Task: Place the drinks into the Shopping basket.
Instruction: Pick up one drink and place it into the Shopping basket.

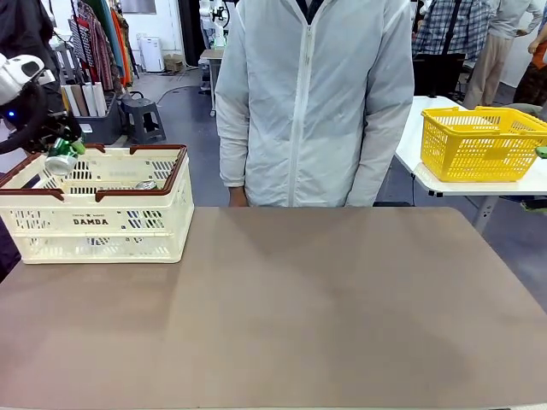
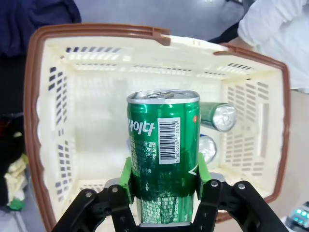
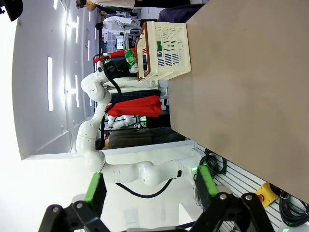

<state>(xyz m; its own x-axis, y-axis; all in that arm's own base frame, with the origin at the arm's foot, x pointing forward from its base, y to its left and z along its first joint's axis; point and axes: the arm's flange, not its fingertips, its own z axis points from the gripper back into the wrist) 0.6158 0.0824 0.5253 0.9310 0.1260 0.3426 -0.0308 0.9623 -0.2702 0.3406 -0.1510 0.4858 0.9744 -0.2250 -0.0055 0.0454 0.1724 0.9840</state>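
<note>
left tool [image 2: 164, 186] clamps green can [image 2: 163, 145] above basket [image 2: 38, 121], long axis across fingers, top pointing away; right tool [image 3: 149, 186] open.

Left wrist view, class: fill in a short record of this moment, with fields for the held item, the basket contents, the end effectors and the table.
Held item: green can, on its side, above the basket
Basket contents: two cans on their sides, one green, one partly hidden
Left end effector: shut on the green can
Right end effector: open, holding nothing
Table: basket at its left far corner
</note>
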